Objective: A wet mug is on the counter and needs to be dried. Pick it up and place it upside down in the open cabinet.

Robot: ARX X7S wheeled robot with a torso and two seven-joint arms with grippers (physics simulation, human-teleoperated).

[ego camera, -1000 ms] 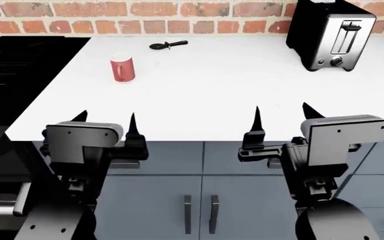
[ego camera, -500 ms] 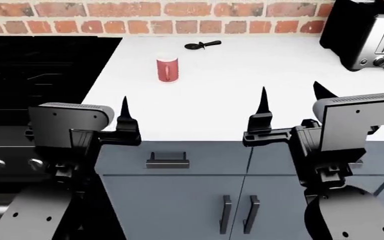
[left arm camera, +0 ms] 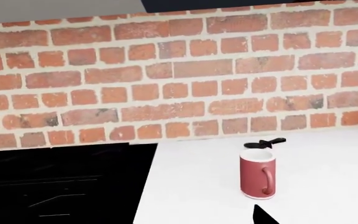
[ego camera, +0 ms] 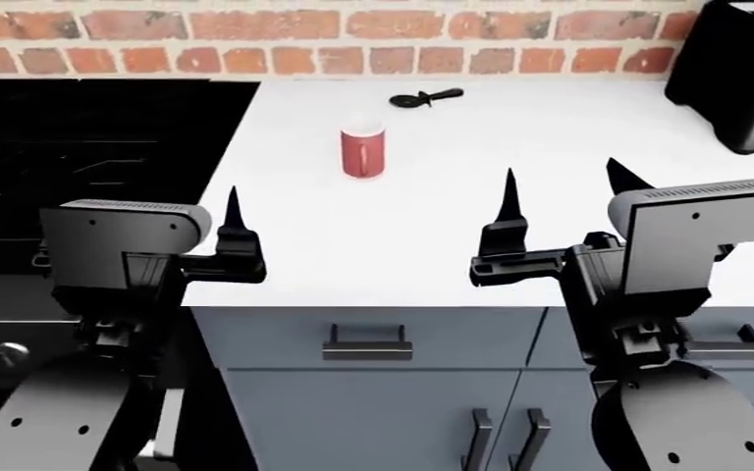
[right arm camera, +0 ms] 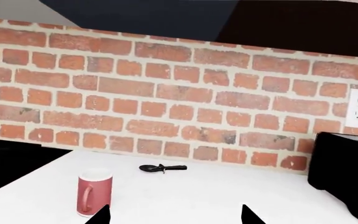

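a brick wall (ego camera: 220, 25) is seen running along the back edge of the counter (ego camera: 482, 226), a broad white slab whose left edge meets a black stovetop (ego camera: 89, 137). below the front edge, grey cabinet fronts (ego camera: 391, 402) with dark handles are shown. a black toaster (ego camera: 744, 69) is set at the back right corner of the counter. the two arms are held low at the front edge: the left gripper (ego camera: 188, 231) near the front left corner, the right gripper (ego camera: 561, 211) further right, each with its fingers spread apart and nothing held between them. the mug (ego camera: 362, 150), small, red and upright with a white rim, is placed toward the back left of the counter, close to the left edge and well apart from both grippers. just behind it, by the back edge, a black round-headed utensil (ego camera: 426, 99) is laid flat. the open cabinet is not shown in any view. no grasp has been made yet. it is judged that the mug, standing near the stovetop edge, could be tipped or pushed off the slab by a reach that strikes its side, and that a wet, smooth wall could slip from a weak pinch when it is turned over.
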